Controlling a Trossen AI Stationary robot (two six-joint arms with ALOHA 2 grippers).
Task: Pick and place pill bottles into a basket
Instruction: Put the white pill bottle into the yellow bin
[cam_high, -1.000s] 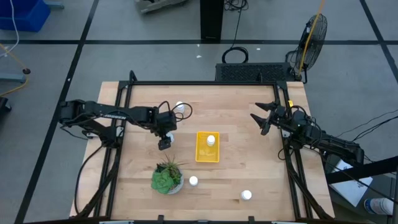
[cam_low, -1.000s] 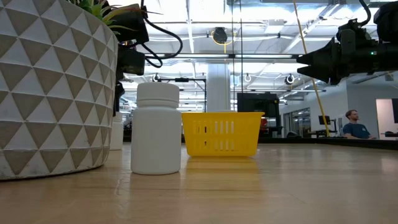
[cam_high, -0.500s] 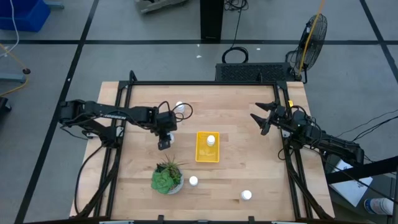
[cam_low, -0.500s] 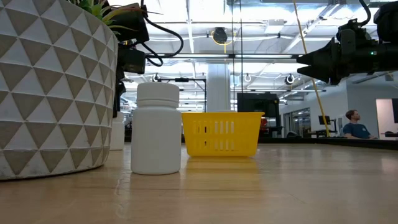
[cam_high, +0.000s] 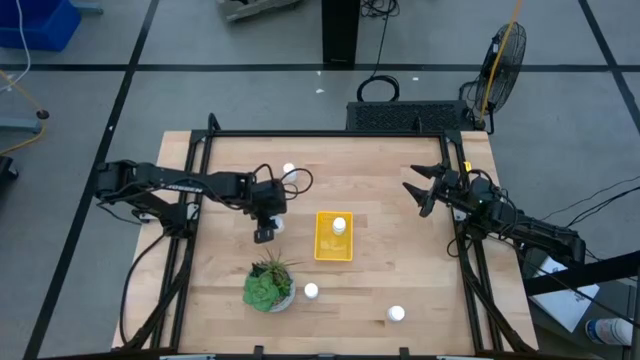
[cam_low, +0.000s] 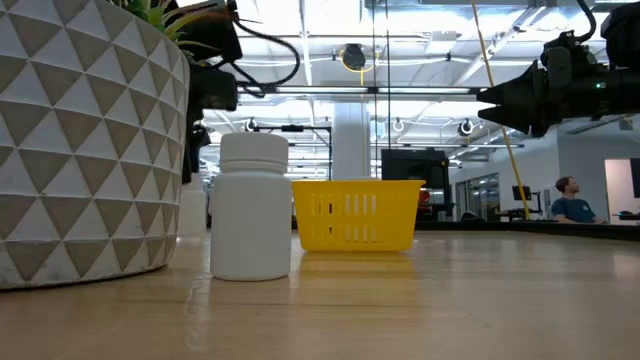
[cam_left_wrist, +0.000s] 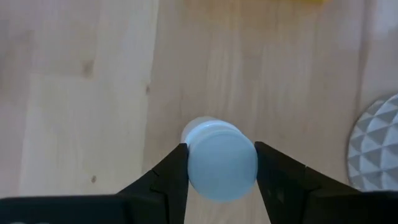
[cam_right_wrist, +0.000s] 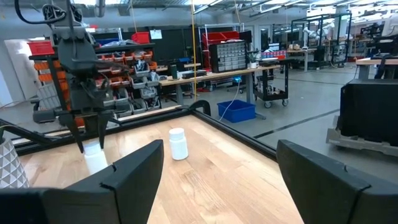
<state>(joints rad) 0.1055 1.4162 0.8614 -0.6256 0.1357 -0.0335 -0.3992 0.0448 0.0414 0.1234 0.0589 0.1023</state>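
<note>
My left gripper (cam_high: 265, 232) is shut on a white pill bottle (cam_left_wrist: 221, 163) that stands upright left of the yellow basket (cam_high: 334, 236). One bottle (cam_high: 339, 224) stands inside the basket. Other bottles stand on their bases on the table: one at the far side (cam_high: 289, 170), one by the plant (cam_high: 311, 291), one near the front edge (cam_high: 397, 313). My right gripper (cam_high: 424, 190) hangs open at the right side, with nothing between its fingers. My left gripper pinches the bottle's white cap (cam_left_wrist: 211, 177) between its two fingers (cam_left_wrist: 171, 177), one on each side. The fingers come from above, pointing down. The bottle stays upright below them; whether its base is off the table I cannot tell.
A green plant in a white patterned pot (cam_high: 268, 287) stands just in front of my left gripper. A black frame (cam_high: 330, 134) runs round the wooden tabletop. Open wood lies between the basket and my right gripper.
My left gripper has risen a little above the spot where it stood, as the low view shows; its cable loop has shifted with it.
</note>
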